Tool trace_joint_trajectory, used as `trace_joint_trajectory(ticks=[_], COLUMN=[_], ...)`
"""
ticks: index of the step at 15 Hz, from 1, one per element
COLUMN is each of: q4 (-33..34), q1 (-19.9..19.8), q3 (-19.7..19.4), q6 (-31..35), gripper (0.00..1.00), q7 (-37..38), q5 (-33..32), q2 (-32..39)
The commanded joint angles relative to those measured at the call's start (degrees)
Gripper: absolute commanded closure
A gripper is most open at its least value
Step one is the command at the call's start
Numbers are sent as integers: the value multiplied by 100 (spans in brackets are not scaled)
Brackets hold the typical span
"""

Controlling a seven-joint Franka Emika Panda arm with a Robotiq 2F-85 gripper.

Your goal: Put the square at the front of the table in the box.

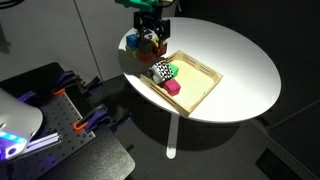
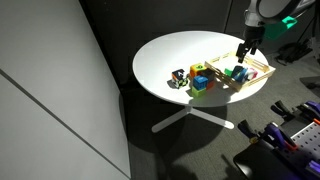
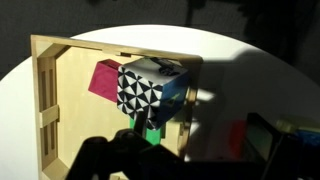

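The square [image 2: 178, 78], a small black-and-white patchy cube, sits near the table's front edge, left of a green cube [image 2: 200, 84] and an orange-yellow cube [image 2: 198, 69]. I cannot pick it out in the wrist view. The box, a shallow light-wood tray, shows in both exterior views [image 1: 197, 80] [image 2: 262, 72] and in the wrist view [image 3: 45, 100]. My gripper [image 1: 153, 32] [image 2: 246, 52] [image 3: 195, 152] hovers open and empty above the tray's edge, well away from the square.
Inside the tray are a larger cube [image 1: 162, 70] [image 3: 148, 85] with black-and-white triangles and a blue side, a pink cube [image 1: 172, 87] [image 3: 103, 80] and a green one [image 3: 152, 130]. More coloured cubes [image 1: 146, 45] stand just outside the tray rim. The round white table [image 1: 235, 50] drops off all around.
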Motion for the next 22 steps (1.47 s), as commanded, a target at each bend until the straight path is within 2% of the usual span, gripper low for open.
trace_joint_trajectory(ticks=[1,4,11,17,22], q4=[-57,-51,-93,-265,-337], q1=[-16,24,168,207,213], q3=[136,199,282,390,434], q6=[-258,-707,-1887,-1830,-1748], gripper=[0,0,0,0,0], q7=[-460,-619,96,899,991], q5=[501,708,631,595,616], q2=[-371,-630,-1354,-1844,-2034])
